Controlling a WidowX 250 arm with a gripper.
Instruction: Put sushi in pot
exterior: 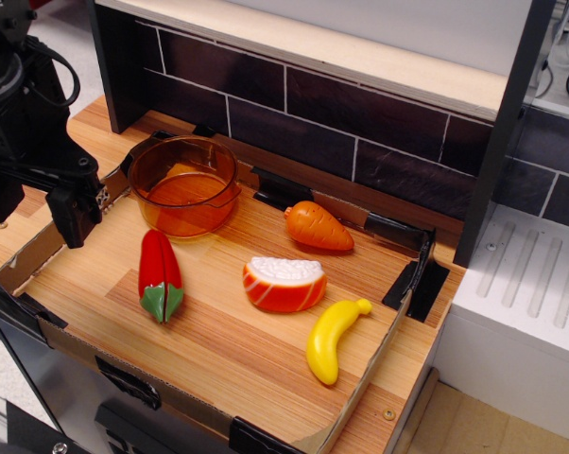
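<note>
The sushi [284, 284] lies rice face up near the middle of the wooden surface [218, 340], well apart from the pot [183, 184] at the back left. A carrot [318, 227] sits behind it, a banana [332, 339] in front to its right, a pepper [160, 275] to its left. The black end effector [77, 216] hangs at the left edge, holding nothing; its fingers are apart.

Wooden table [218, 340] carries pot [182, 184], pepper [160, 275], sushi [284, 283], carrot [318, 227], banana [330, 339].
</note>
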